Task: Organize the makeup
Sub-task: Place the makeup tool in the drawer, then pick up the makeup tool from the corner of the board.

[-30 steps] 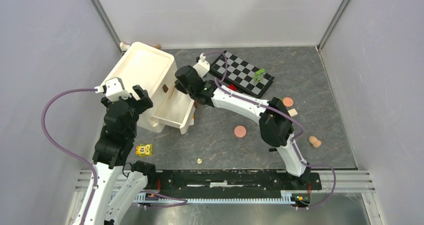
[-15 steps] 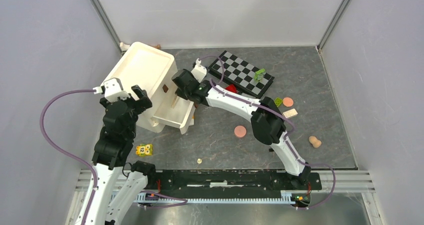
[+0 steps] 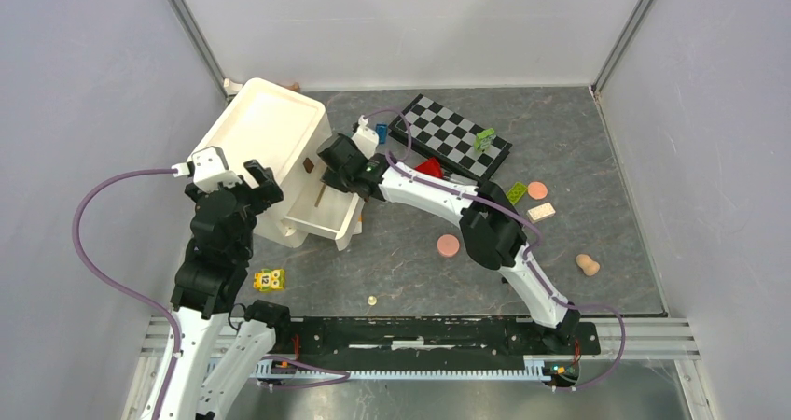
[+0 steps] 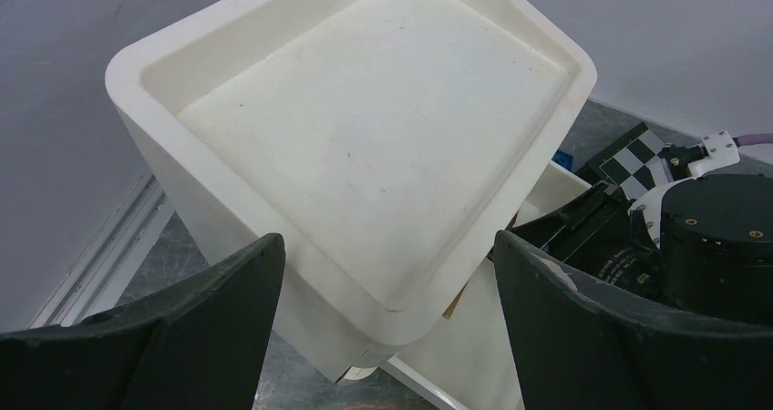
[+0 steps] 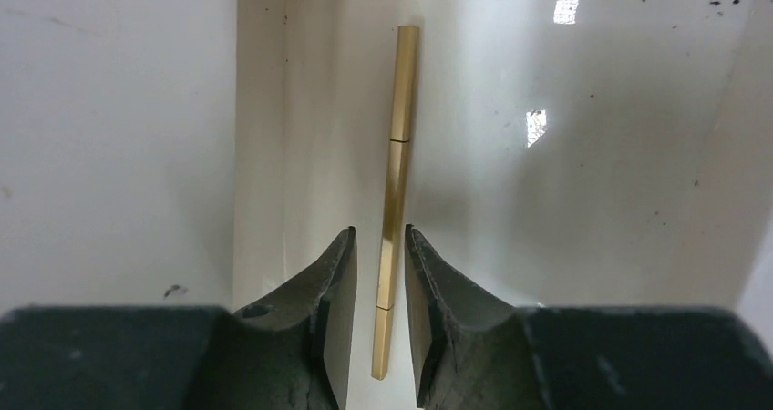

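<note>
over the last 1 s the right claw pushed deeper into the white drawer. its jaws sit narrow astride the gold pencil, which runs ahead between them; whether they pinch it is unclear, and a drop-off looks close. the left claw gapes wide, empty.

Cream-white drawer box; gold thin pencil; black-and-white checkerboard, salmon-pink disc at its six o'clock; mottled grey table.
</note>
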{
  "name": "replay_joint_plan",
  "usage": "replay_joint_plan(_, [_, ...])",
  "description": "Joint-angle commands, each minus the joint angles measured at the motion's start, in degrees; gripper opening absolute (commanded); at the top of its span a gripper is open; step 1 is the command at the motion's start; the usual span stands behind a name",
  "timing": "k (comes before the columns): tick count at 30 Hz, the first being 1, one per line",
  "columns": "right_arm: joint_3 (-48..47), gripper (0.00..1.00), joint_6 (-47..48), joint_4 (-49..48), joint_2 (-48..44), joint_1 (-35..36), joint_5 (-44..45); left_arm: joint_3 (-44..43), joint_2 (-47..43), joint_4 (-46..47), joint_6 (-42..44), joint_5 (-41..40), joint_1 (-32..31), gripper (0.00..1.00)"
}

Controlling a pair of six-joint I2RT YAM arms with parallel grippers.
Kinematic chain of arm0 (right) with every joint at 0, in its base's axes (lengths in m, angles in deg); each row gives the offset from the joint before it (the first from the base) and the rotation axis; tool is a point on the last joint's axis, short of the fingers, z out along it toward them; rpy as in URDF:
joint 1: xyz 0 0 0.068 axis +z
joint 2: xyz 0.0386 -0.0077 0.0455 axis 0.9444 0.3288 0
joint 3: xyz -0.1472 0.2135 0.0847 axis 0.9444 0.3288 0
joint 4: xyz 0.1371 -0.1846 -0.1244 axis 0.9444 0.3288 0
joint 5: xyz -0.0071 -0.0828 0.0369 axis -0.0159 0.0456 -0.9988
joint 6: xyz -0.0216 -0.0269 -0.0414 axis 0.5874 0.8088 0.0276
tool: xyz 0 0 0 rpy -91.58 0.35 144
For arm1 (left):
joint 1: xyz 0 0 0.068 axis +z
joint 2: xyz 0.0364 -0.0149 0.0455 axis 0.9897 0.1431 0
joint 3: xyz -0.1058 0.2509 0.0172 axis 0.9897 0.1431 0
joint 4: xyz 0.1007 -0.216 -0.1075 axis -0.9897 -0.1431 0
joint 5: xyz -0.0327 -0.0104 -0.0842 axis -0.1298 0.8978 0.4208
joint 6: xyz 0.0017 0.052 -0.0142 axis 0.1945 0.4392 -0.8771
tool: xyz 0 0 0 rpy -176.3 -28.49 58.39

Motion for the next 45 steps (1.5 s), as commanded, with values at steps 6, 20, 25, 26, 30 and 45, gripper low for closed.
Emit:
replay_joint_plan(6, [-3.0,0.35,3.7,0.0,-1.0,-0.1,1.7,-0.4,-0.5,1.0,-1.0,-0.1,0.3,0.91])
replay_joint_plan(20, [13.6,0.36,26.0,-6.6,-27.3,-0.1,15.0,-0.3,0.0,0.8,-0.9,-0.2,0.5,0.91])
replay_joint_plan(25, [35.1,0.36,38.8,-6.5,-43.2,-1.0,26.1,-0.3,0.5,0.8,-0.8,-0.1,0.4,0.91])
replay_joint_plan(26, [39.7,0.36,39.9,-6.0,-46.6,-1.6,27.4,-0.3,0.6,0.8,-0.7,-0.2,0.4,0.91])
replay_joint_plan(30, [54.6,0.37,40.5,-0.5,-58.9,-7.5,30.1,-0.3,1.0,0.8,-0.7,-0.1,0.4,0.91])
replay_joint_plan(45, [79.4,0.8,41.3,3.4,-80.3,-47.2,9.3,-0.3,2.2,0.7,-0.9,1.3,0.4,0.91])
